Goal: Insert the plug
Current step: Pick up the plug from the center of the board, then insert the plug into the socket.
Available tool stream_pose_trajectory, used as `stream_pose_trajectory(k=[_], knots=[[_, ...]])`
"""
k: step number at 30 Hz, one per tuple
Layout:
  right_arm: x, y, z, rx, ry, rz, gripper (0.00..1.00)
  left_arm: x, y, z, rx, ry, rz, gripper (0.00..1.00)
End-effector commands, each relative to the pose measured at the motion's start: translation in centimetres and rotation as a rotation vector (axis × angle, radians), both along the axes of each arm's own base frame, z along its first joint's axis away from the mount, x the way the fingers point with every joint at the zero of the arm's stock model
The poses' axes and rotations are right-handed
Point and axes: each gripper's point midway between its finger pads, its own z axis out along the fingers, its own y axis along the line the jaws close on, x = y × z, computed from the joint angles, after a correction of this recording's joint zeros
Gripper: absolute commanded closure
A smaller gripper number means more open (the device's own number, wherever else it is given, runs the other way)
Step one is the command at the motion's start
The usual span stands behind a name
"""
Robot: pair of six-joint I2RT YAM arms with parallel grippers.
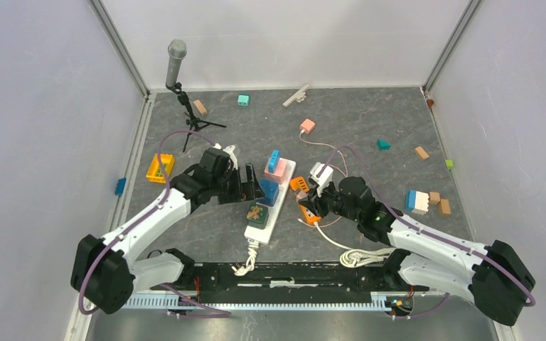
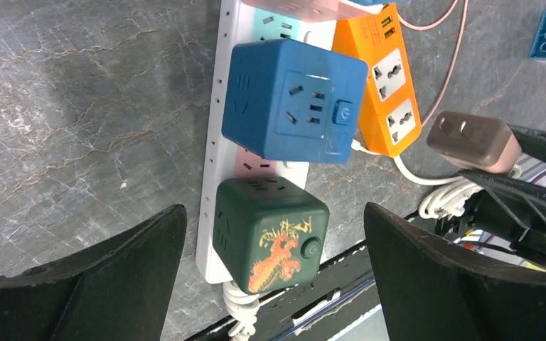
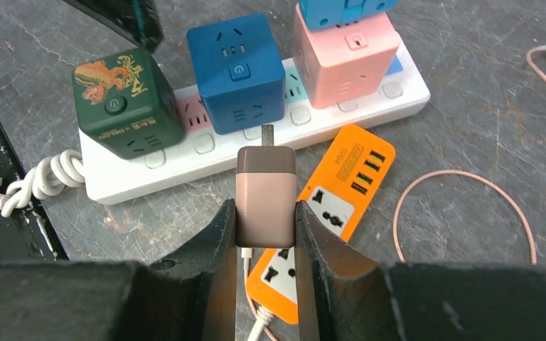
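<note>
Beige plug (image 3: 265, 181) pinched by right end effector (image 3: 266, 217), apparently above orange strip (image 3: 347, 177); left end effector (image 2: 274, 213) spread

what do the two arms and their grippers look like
Both the left arm and right arm have white shells on the long links, black joint housings and a bulky black base joint. A mauve cable loops loosely along each arm. The left gripper and right gripper are black, with two broad matte fingers that taper towards the tips.
</note>
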Motion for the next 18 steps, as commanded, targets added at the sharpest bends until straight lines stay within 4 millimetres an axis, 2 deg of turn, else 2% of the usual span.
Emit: stream_pose_trajectory(k=[1, 6, 13, 18], knots=[[0.6, 1.6, 1.1, 0.072, -0.049, 0.044, 1.00, 1.7, -1.5, 1.3, -0.117, 0.010, 0.005, 0.00], [0.2, 2.9, 0.1, 0.075, -0.023, 0.111, 1.00, 3.6, -1.7, 0.8, -0.140, 0.002, 0.011, 0.04], [0.3, 3.3, -1.2, 0.053, -0.010, 0.123, 1.00, 4.0, -2.5, -1.3, -0.129, 0.045, -0.047, 0.12], [0.2, 3.5, -2.1, 0.050, 0.006, 0.136, 1.00, 4.4, -2.8, -1.7, -0.124, 0.035, -0.065, 0.17]])
